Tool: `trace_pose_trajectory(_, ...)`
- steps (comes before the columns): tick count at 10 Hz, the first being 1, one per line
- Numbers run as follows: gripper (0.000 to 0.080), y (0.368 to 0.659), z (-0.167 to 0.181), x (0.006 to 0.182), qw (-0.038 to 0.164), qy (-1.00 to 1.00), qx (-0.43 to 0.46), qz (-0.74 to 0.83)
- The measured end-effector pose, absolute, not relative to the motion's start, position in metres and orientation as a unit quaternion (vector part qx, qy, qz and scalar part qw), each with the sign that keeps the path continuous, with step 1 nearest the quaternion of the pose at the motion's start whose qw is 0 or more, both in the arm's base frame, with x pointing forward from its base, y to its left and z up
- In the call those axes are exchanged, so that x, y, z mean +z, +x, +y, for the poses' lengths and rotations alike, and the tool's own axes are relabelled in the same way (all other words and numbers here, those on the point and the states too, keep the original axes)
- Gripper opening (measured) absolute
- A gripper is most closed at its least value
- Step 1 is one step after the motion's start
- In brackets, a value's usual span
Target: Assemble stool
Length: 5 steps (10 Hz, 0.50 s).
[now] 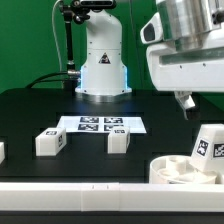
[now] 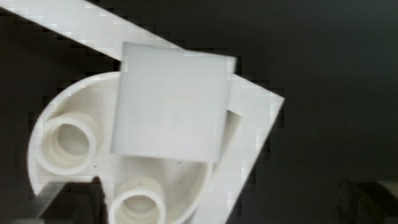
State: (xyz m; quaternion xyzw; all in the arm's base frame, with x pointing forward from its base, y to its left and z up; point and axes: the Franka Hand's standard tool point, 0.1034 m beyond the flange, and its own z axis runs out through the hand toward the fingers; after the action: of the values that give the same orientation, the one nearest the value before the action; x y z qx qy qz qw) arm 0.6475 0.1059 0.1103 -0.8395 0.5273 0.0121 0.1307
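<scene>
The stool's round white seat (image 1: 178,172) lies at the exterior view's lower right, next to the front rail. One block leg (image 1: 208,145) with a marker tag stands upright in it. My gripper (image 1: 186,100) hangs above and a little behind that leg, touching nothing. The wrist view looks down on the leg's flat end (image 2: 173,105) and the seat (image 2: 71,105) with two round sockets. My gripper (image 2: 199,216) is open: two dark fingers show at the frame's edges and nothing is between the jaws. Two more legs (image 1: 50,142) (image 1: 118,142) lie loose on the table.
The marker board (image 1: 100,124) lies flat mid-table, in front of the robot base (image 1: 102,65). A white border rail (image 1: 80,195) runs along the front edge; the rail (image 2: 89,25) crosses behind the seat in the wrist view. Another white part (image 1: 2,151) peeks in at the far left.
</scene>
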Motion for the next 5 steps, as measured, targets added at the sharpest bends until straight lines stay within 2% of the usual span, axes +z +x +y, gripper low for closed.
trace_pose_trajectory(3, 0.0649, 0.6472, 0.1059, 0.1095, 0.129, -0.882, 0.001, 0.453)
trace_pose_trajectory(5, 0.0649, 0.6459, 0.1109, 0.1104, 0.115, -0.933, -0.022, 0.34)
